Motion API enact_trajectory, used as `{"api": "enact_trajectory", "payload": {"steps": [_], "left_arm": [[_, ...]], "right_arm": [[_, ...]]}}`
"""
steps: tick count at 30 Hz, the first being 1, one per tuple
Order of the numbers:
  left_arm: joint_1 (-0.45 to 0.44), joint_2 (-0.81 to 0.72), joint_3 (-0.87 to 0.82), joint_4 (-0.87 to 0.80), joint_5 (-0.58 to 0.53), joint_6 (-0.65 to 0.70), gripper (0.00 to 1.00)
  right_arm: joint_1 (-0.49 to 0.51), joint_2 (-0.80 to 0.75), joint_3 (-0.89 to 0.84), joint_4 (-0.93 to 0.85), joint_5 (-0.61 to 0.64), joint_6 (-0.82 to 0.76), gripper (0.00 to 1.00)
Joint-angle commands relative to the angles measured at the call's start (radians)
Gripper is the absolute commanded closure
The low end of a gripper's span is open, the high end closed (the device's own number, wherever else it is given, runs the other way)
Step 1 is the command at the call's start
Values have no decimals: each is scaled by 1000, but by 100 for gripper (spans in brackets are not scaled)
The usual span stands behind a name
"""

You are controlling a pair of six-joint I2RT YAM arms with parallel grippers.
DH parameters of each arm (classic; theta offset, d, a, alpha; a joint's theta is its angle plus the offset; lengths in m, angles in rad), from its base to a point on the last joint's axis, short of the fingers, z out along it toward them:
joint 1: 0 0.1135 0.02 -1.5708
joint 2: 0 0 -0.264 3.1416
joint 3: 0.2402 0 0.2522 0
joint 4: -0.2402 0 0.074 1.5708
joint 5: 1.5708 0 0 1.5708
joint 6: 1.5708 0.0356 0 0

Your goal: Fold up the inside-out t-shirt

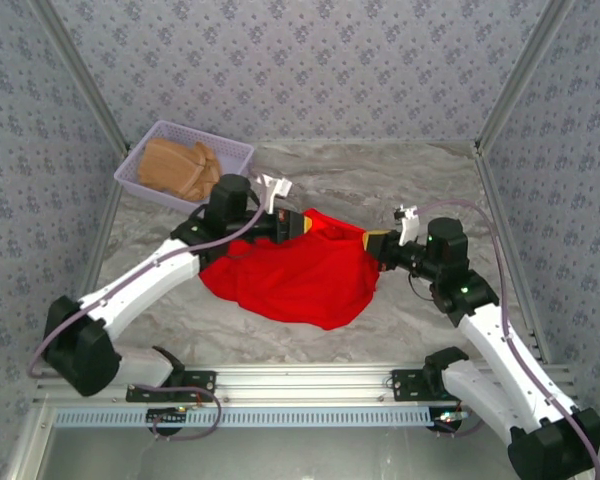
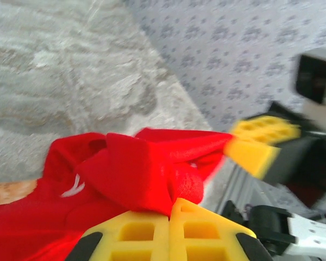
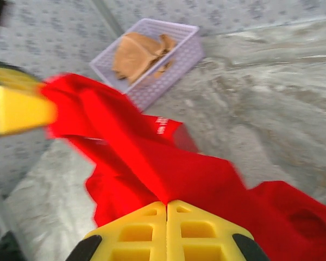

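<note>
Sprawling across the middle of the table (image 1: 410, 185), the inside-out t-shirt (image 1: 300, 280) has its far edge stretched left to right between the left gripper (image 1: 298, 224) and right gripper (image 1: 372, 241). Both are clamped on cloth, and the bulk sags nearward.

The left arm (image 1: 145, 280) extended from its base at the near left, inward and away from the near edge. The left gripper (image 1: 300, 223) pointed right, its jaws pressed together on a fold of the shirt (image 1: 300, 285). The right arm (image 1: 495, 335) rose from the near right and bent at the elbow. The right gripper (image 1: 372, 243) pointed left, jaws likewise closed on the shirt. The two grippers faced each other, near but apart.
</note>
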Motion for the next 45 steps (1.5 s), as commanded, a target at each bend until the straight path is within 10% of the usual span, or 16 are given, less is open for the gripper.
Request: {"api": "enact_trajectory", "payload": {"steps": [1, 11, 15, 21, 32, 37, 42, 45], "left_arm": [[15, -67, -11, -14, 149, -3, 100], [108, -177, -141, 207, 266, -155, 100], [107, -188, -154, 173, 242, -118, 100], [89, -164, -124, 76, 215, -53, 100], [80, -164, -108, 39, 212, -20, 100], [80, -171, -106, 36, 213, -15, 100], [93, -207, -113, -4, 124, -1, 100], [129, -221, -128, -35, 69, -23, 100]], "right_arm": [[37, 5, 35, -62, 177, -66, 100], [152, 144, 104, -222, 493, -70, 100], [166, 179, 129, -228, 395, -111, 96], [216, 92, 108, -102, 100, -237, 63], [314, 263, 236, -169, 251, -390, 45], [299, 377, 273, -134, 169, -407, 50], [218, 332, 272, -127, -63, -321, 100], [133, 219, 228, -70, -231, -205, 100]]}}
